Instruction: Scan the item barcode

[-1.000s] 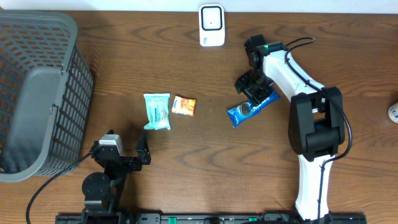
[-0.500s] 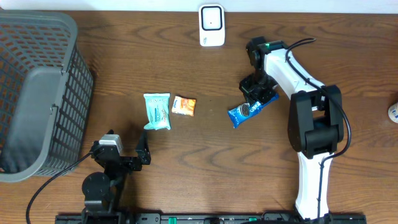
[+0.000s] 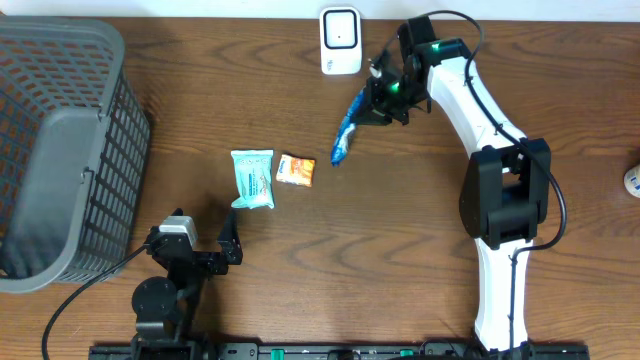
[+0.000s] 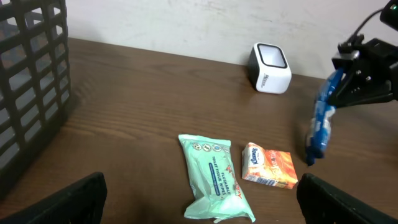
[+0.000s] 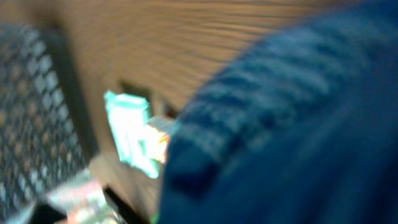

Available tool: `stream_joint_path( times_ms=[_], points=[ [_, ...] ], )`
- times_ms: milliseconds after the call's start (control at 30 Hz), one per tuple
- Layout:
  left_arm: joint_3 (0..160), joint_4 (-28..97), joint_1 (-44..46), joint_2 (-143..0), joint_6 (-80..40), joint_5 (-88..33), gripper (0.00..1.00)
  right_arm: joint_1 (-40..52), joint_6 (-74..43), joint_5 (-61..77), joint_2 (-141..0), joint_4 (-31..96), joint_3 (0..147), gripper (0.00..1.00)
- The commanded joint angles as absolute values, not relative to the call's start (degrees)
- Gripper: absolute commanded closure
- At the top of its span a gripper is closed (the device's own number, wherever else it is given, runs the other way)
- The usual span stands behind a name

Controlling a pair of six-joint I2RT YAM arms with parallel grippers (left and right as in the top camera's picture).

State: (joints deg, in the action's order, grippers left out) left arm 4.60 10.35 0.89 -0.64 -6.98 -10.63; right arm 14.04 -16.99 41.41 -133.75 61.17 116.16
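A: Although the right wrist view is mostly a blue blur, where is the blue snack packet (image 3: 349,127)?

B: It is pinched at its upper end by the right jaws, which are clenched on it. It hangs slanted, upper end toward the right arm (image 3: 470,95) and lower end pointing down-left. From the left wrist view the packet (image 4: 319,124) looks raised, though I cannot tell whether its lowest tip clears the surface (image 3: 420,220).

A: And the scanner?

B: The white scanner (image 3: 340,41) stands at the far edge, just beside the packet's upper end but apart from it.

A: What else lies around?

B: An orange packet (image 3: 296,170) lies flat near the blue one's lower tip, with a green packet (image 3: 252,178) just beside it. A grey basket (image 3: 60,150) sits well apart at the left edge.

A: The other arm?

B: The left jaws are spread wide with nothing between them, low at the near edge, facing the green packet.
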Motion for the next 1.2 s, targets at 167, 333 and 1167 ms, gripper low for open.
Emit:
stream_joint_path(
  times_ms=[167, 333, 1167],
  points=[
    [3.8, 11.9, 0.7, -0.4, -5.8, -11.6, 0.02, 17.3, 7.0, 52.4, -132.2, 58.0, 108.0, 0.99],
    [3.8, 11.9, 0.7, -0.4, -5.8, -11.6, 0.02, 18.0, -0.8, 45.1, -132.2, 56.4, 104.3, 0.94],
    [3.8, 11.9, 0.7, -0.4, -5.8, -11.6, 0.02, 24.4, -31.8, 18.2, -140.1, 41.8, 105.9, 0.01]
  ],
)
